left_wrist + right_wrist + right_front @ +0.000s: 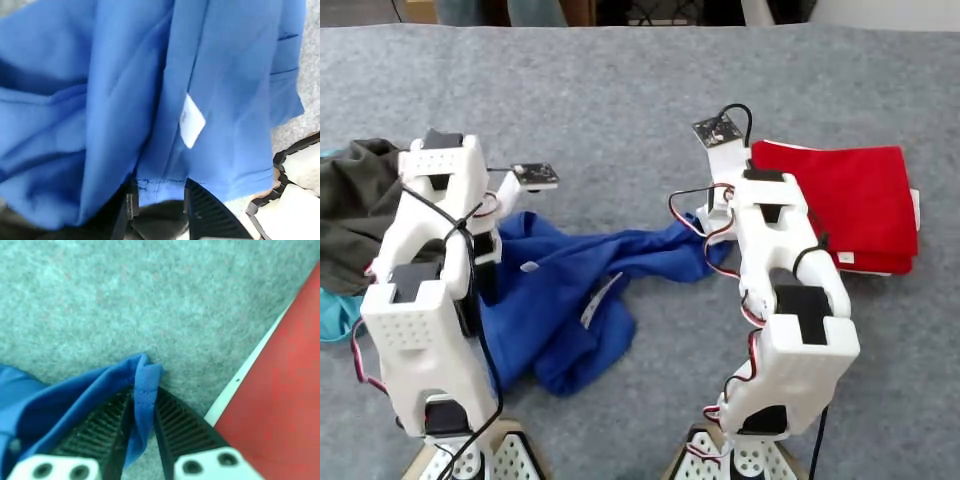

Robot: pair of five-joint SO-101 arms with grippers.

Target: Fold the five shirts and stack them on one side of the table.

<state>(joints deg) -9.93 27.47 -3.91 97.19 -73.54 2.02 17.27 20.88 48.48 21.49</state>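
Pinching blue shirt (pixel 70 397) by its edge, right end effector (pixel 143 393) holds it.

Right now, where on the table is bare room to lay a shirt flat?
The widest bare patch is the far strip of the table, beyond all the shirts. A narrower one lies at the front, between the blue shirt and the right arm's base. Crowded: the left edge with the dark shirt, the right with the folded red shirt.
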